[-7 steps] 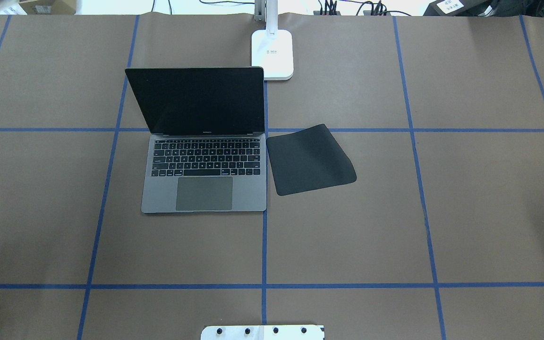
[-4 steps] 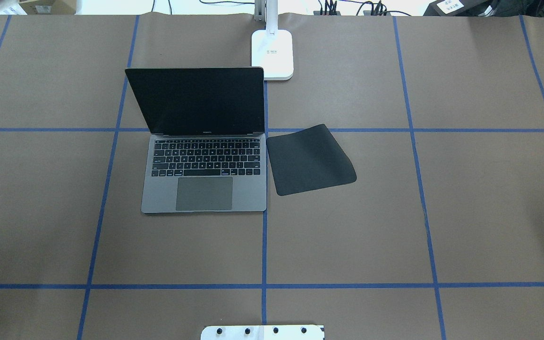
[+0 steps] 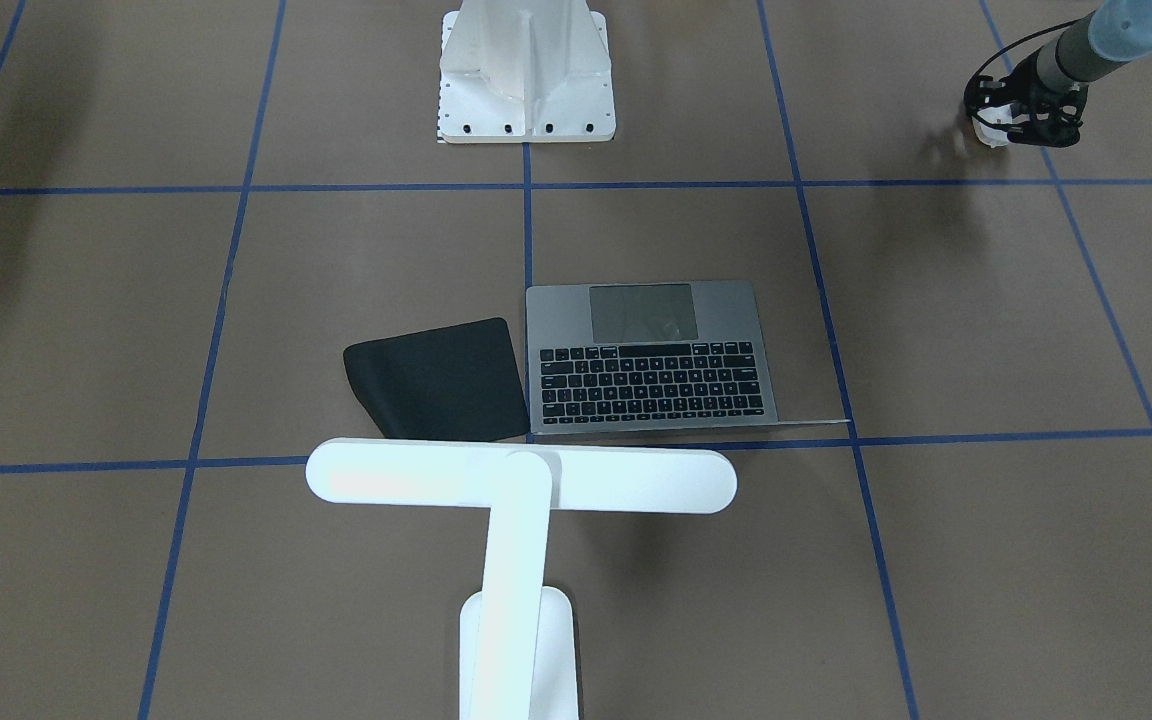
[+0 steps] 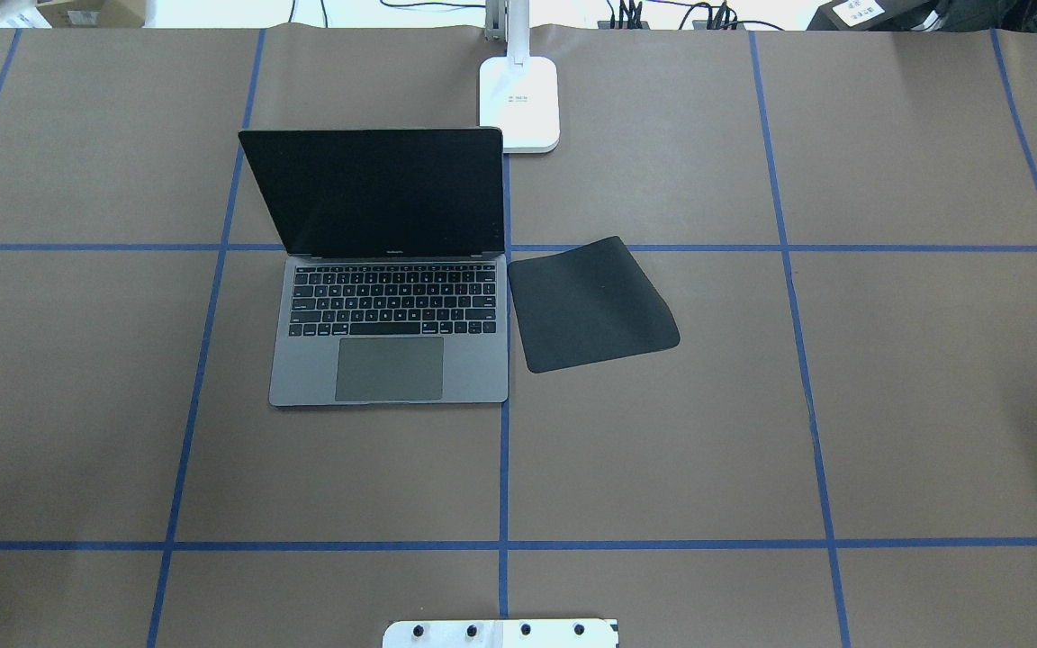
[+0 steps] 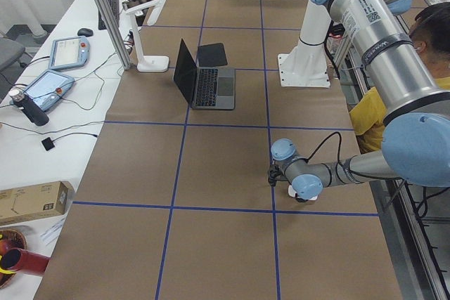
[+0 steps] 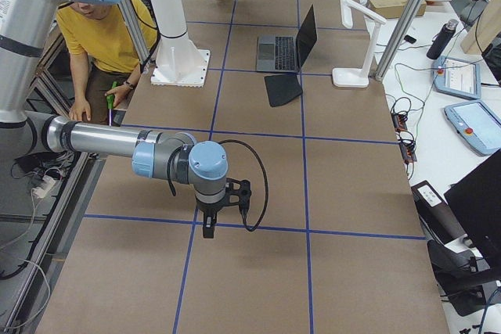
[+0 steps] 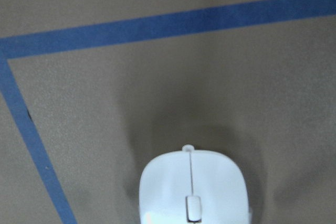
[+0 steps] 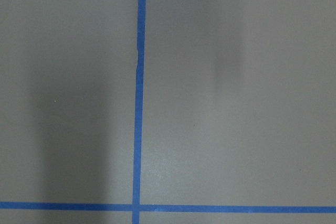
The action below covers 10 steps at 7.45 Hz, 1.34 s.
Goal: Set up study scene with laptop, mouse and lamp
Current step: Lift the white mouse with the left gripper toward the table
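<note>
okay, my left gripper (image 3: pixel 1022 112) is low over the brown paper on my left side of the table, well apart from the laptop (image 4: pixel 390 315). the mouse (image 7: pixel 192 188) sits right under that wrist camera: white, a seam down the middle, scroll wheel showing, its rear cut off by the bottom edge. no logo on the part i can see. my fingers don't show there, and from across the table the black gripper and the white shell blur together. i'm spread, not pressed together, but i cannot tell whether i'm pinching it.

my right gripper (image 6: pixel 211 224) points down near a blue tape line. it's seen from the table's end, wide open.

the laptop is open and its screen is dark. the tiny line of writing under the screen is too small to read. the mouse pad (image 4: pixel 590 304) lies just beside it on the right. the lamp (image 3: pixel 521 476) stands beyond the laptop's far right corner. there's grey print on its base, illegible, and its head is cut off in the overhead view.
</note>
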Each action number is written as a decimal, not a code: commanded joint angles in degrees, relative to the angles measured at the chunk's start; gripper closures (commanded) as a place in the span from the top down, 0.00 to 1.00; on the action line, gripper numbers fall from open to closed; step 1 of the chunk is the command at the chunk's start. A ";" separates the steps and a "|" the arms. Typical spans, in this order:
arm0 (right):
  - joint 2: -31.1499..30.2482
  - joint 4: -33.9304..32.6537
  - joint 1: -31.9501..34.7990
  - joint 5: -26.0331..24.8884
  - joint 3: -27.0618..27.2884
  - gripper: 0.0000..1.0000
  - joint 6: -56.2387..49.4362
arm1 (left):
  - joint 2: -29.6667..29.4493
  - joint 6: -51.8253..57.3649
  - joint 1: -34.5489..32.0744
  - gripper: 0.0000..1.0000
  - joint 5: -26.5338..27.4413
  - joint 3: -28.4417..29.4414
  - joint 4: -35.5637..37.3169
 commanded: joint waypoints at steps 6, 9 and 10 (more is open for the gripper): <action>0.18 0.09 0.35 0.32 0.07 1.00 0.00 | 1.05 -2.08 -4.95 0.30 -7.38 -11.93 -0.45; 0.61 0.18 0.35 0.40 -0.20 1.00 0.00 | -5.52 -6.14 -6.10 0.30 -7.47 -19.39 12.67; 0.70 0.18 0.35 0.40 -0.28 1.00 0.00 | -10.59 -6.14 -7.50 0.30 -7.38 -21.07 19.79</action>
